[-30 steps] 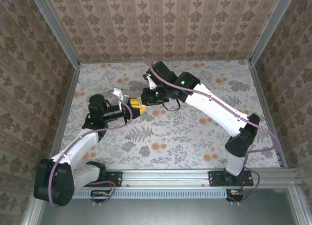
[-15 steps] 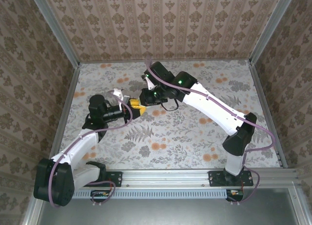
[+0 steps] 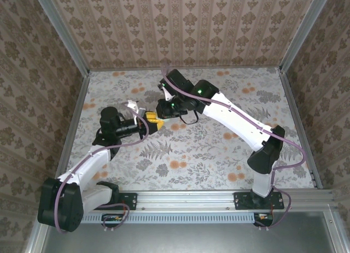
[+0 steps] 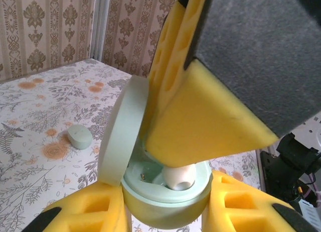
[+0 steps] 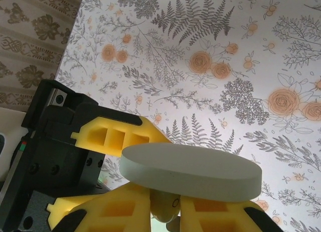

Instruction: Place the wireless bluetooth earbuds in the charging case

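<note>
**Item 1, left gripper [image 3: 151, 121].** I log it clamped on the charging case [image 4: 168, 204]. One yellow foam finger sits on each side of the case's lower shell. Its arm reaches in low from the near left corner of the tabletop [image 3: 219, 149].

**Item 2, charging case.** This is a pale mint-green clamshell, hinged open. I see it held clear of the tabletop, left of centre and nearer the far edge than the near one. Its lid [image 4: 122, 134] stands up on the left side in the left wrist view. In the right wrist view the lid shows as a flat oval just above the right gripper's fingertips.

**Item 3, earbud [image 4: 180, 177].** It is white and rounded, and sits in a well of the lower shell.

**Item 4, right gripper [image 5: 163, 217].** I record it pinched on the earbud, which shows as a pale lump between its two yellow fingers in the right wrist view. In the left wrist view one of those fingers bears down on the earbud inside the open case, just beside the lid's inner face.

**Item 5, small mint-green piece [image 4: 80, 136].** It lies on the tabletop, well apart from the case. I cannot tell what it is.

**Item 6, walls [image 3: 180, 28].** They are patterned paper and stand along the left, far and right edges of the tabletop.
</note>
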